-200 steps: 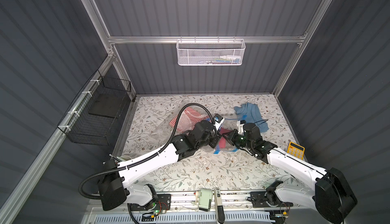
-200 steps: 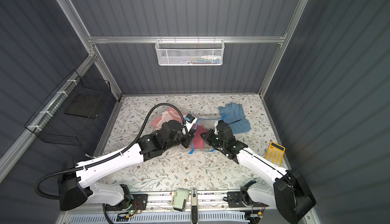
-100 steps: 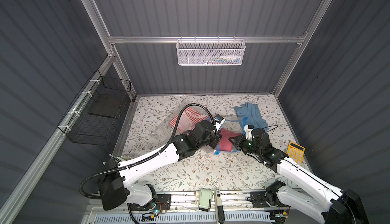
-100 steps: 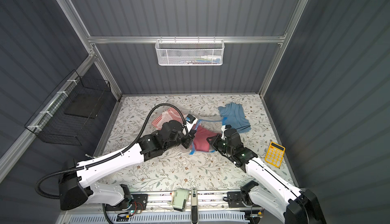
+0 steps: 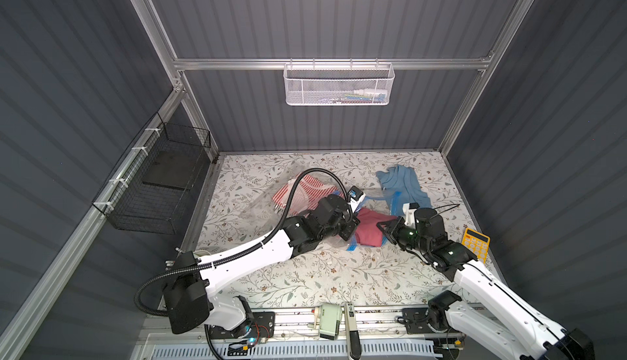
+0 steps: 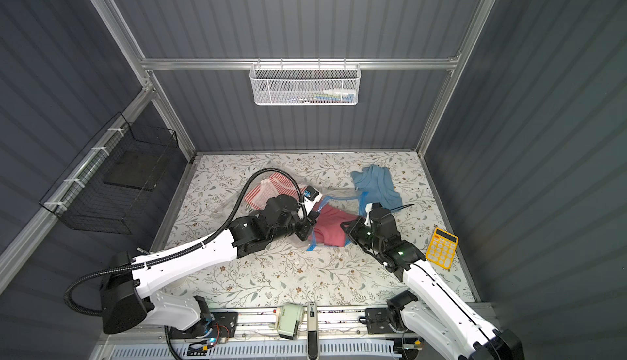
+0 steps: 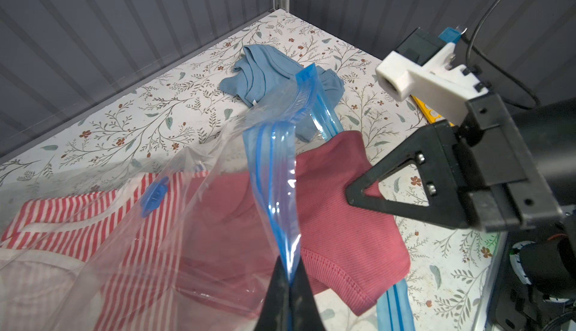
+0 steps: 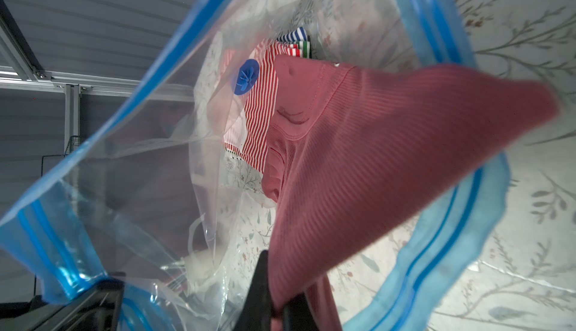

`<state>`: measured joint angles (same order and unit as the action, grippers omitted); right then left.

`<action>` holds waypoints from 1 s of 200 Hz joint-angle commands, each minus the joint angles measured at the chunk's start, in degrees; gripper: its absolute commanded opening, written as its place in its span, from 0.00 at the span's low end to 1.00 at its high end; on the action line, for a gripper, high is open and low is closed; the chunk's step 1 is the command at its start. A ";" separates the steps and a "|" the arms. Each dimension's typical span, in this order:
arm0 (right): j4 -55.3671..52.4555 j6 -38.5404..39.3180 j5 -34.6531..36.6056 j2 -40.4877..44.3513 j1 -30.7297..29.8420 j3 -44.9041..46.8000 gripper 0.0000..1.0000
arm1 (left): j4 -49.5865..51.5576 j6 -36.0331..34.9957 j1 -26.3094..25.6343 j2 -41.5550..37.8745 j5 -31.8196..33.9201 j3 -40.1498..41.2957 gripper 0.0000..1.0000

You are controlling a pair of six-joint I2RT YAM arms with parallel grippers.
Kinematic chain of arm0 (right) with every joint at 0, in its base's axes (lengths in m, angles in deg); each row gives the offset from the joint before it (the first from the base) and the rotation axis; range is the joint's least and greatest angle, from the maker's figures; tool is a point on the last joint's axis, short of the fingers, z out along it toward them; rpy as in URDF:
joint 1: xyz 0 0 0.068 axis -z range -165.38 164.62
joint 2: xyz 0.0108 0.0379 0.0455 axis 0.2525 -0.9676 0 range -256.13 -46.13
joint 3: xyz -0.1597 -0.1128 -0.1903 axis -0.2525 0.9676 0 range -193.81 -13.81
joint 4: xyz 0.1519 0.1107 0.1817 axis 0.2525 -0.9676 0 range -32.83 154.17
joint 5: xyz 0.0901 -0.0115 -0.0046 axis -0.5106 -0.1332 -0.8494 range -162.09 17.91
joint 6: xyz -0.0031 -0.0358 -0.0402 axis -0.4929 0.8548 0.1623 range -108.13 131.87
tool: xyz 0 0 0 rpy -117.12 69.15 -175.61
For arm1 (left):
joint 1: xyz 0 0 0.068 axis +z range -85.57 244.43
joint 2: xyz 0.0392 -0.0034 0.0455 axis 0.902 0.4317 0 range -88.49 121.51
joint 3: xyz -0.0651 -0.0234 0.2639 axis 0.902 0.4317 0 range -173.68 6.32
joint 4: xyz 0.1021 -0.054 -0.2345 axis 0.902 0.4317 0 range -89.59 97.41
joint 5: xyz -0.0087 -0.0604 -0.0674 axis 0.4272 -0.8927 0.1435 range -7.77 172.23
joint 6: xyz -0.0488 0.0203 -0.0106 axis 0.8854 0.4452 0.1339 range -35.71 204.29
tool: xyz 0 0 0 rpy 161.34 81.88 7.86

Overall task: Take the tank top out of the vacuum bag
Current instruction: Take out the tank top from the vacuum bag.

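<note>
Left end effector (image 7: pixel 288 285) pinching zip strip (image 7: pixel 274 164) of vacuum bag (image 7: pixel 174 226) | right end effector (image 7: pixel 351 194) gripping tank top (image 7: pixel 343 245), half past bag mouth | calculator (image 5: pixel 476 243) lying near tabletop (image 5: pixel 305 280) edge

Both top views: high overhead, angled steeply down, vacuum bag (image 5: pixel 263 205) (image 6: pixel 234 205) near centre, distant. Left wrist view: close over the bag's (image 7: pixel 187 220) zip edge, looking across it. Right wrist view: at the bag's (image 8: pixel 156 158) mouth, facing inward. All four share the bag and the tank top (image 5: pixel 369 233).

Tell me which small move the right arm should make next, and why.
Probably draw the right gripper back toward its base: it is shut on the pink tank top, partly inside the vacuum bag, whose zip edge the left gripper holds.
</note>
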<state>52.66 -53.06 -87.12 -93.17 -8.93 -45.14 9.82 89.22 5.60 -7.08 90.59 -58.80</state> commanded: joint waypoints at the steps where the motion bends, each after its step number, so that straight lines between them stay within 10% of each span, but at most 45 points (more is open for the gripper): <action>1: -3.75 1.15 -0.07 2.15 1.69 -1.52 0.00 | -2.08 -0.30 0.20 1.29 -2.71 0.13 0.00; 200: -15.05 0.83 -2.55 22.25 7.75 12.81 0.04 | -4.14 0.89 0.20 4.99 -5.20 0.11 0.00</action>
<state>34.17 -51.59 -88.72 -73.28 -1.30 -36.86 6.52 89.48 5.60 -2.31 86.00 -58.76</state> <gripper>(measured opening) 0.054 0.049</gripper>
